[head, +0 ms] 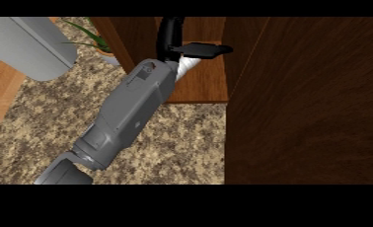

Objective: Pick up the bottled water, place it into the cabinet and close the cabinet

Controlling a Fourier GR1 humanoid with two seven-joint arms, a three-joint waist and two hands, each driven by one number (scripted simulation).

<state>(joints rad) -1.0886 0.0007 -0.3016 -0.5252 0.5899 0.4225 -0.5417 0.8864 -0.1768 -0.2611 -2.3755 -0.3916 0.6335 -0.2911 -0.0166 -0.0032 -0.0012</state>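
My left hand (172, 32) is open, with the bottled water (187, 67) set down in the cabinet (207, 87); letting go is done, closing is not done yet.

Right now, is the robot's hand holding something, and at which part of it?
No, the left hand is open and holds nothing; the pale body of the bottled water shows below its fingers, on the cabinet shelf.

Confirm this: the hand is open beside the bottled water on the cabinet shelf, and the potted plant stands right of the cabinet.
Not quite. The head view shows the potted plant left of the cabinet, not right. The rest holds: the left hand is open beside the bottled water on the cabinet shelf.
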